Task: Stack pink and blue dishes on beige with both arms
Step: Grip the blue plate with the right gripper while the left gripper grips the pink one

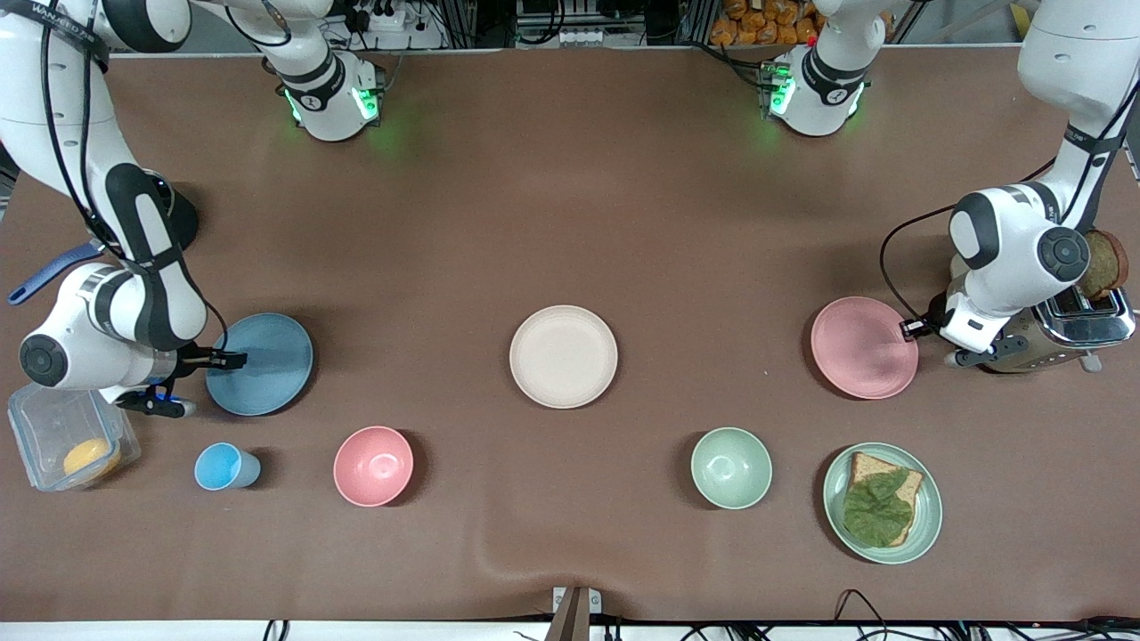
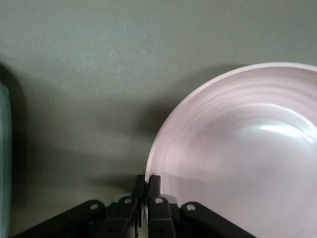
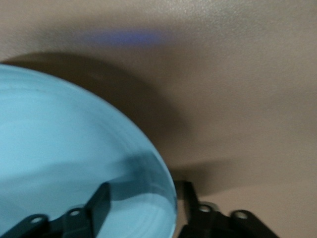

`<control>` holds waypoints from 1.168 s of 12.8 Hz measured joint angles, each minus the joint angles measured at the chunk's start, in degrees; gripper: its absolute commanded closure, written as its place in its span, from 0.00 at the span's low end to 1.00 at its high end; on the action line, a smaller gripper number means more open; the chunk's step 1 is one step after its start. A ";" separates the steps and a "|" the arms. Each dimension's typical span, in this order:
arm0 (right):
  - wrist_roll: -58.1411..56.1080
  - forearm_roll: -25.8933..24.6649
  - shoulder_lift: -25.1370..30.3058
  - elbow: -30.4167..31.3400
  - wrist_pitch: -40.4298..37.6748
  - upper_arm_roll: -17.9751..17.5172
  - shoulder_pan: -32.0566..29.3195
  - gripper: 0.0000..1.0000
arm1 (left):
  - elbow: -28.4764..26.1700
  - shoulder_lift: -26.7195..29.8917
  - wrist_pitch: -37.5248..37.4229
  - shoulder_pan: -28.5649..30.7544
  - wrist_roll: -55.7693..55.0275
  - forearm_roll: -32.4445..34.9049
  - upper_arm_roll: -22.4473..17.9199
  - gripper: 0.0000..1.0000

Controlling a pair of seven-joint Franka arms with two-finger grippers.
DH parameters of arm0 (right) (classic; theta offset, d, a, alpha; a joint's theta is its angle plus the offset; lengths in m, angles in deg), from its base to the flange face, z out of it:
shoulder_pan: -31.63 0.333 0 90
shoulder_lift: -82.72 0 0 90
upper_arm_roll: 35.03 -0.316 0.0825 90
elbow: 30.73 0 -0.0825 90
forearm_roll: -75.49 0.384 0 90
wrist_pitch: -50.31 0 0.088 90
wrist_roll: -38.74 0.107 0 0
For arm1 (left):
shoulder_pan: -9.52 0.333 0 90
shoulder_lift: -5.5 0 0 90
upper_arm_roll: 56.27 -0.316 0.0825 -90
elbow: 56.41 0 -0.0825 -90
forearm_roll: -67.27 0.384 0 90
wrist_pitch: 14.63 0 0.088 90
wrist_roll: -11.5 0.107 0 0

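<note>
Gripping the pink plate (image 1: 862,345) rim, left gripper (image 2: 147,184) pinched closed at its toaster-side edge. Right gripper (image 3: 141,198) straddles the blue plate (image 1: 260,363) rim, fingers apart, not clamped. Both arms low, wrists level. Beige plate (image 1: 563,356) between them.

Left gripper (image 2: 147,191) fingers pinched together; right gripper (image 3: 141,201) fingers apart

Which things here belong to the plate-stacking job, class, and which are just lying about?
Job: pink plate, blue plate, beige plate, left gripper, right gripper.

Lying about: pink bowl, green bowl, cup, sandwich plate, toaster, box.
</note>
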 measured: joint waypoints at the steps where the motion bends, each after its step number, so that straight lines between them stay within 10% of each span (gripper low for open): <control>1: 0.00 0.05 0.09 -0.04 0.00 0.10 -0.07 1.00 | 0.07 0.06 0.00 -0.01 0.09 0.00 0.02 1.00; 4: -0.16 0.10 0.30 -0.06 -0.10 0.14 -0.46 1.00 | 1.37 1.54 -1.73 -0.13 0.67 0.00 0.59 1.00; 10: -2.43 0.26 0.63 -0.29 -0.09 -0.10 -0.46 1.00 | 18.89 9.24 -32.35 -0.41 -2.56 -0.01 9.23 1.00; 15: -2.78 0.30 2.56 -0.53 -1.84 -0.35 -0.45 1.00 | 22.94 7.50 -36.49 -3.14 -7.04 -0.01 14.71 1.00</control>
